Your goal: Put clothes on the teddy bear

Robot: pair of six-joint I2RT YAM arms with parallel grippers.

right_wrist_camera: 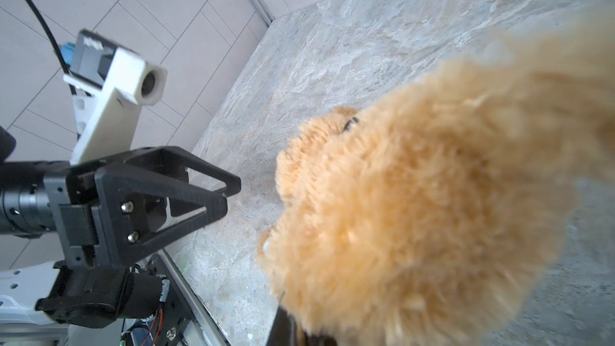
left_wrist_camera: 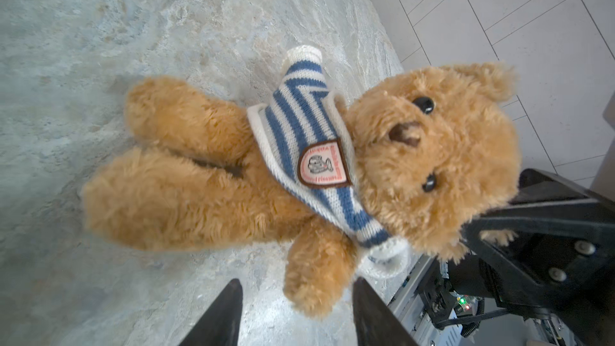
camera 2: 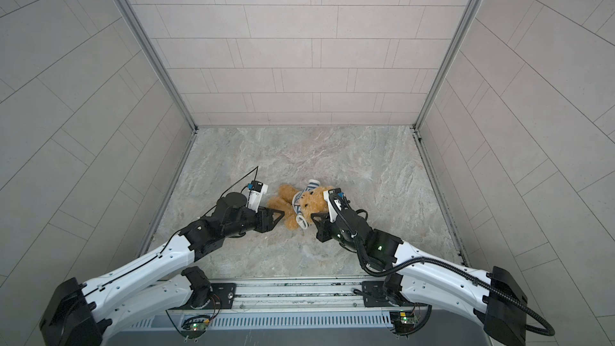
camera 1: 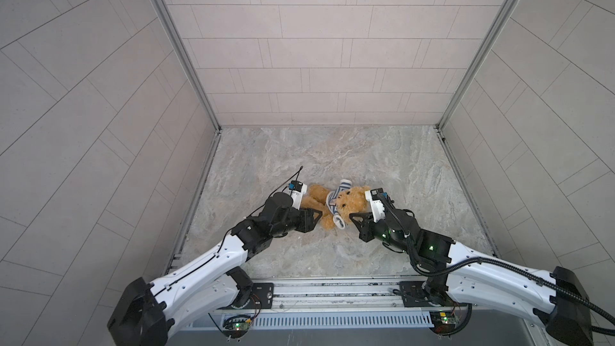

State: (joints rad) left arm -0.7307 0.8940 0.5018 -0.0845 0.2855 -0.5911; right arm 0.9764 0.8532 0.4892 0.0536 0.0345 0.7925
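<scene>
A: How are the jaws of the left gripper point(left_wrist_camera: 298, 282) standing?

B: They are standing apart at a middling width and are not closing on anything. One paw of the teddy bear point(left_wrist_camera: 432, 161) is showing in the gap between the two fingers point(left_wrist_camera: 226, 304). Whether it is lying between them or lower on the table cannot be told.

A: And the right gripper point(camera 1: 352, 217)?

B: Its jaws are standing partly closed, with the tips sitting against the fur at the side of the teddy bear's head. Blurred fur is filling most of the right wrist view, so whether any of it is caught between the jaws cannot be told.

A: Where is the teddy bear lying?

B: It is lying on its back on the table point(camera 1: 299, 161), in the near half, between the two grippers in both top views. Its legs are pointing toward the left arm's side and its head toward the right gripper. Its face is turning toward the left wrist camera.

A: What is the shirt point(left_wrist_camera: 299, 121) doing?

B: The blue-and-white striped shirt is bunching around the neck and chest, leaving the belly and legs bare. One sleeve point(left_wrist_camera: 303, 61) is sticking up empty. The other cuff is hanging loose beside the arm nearest the left gripper. A patch point(left_wrist_camera: 324, 164) is facing up on the chest.
</scene>
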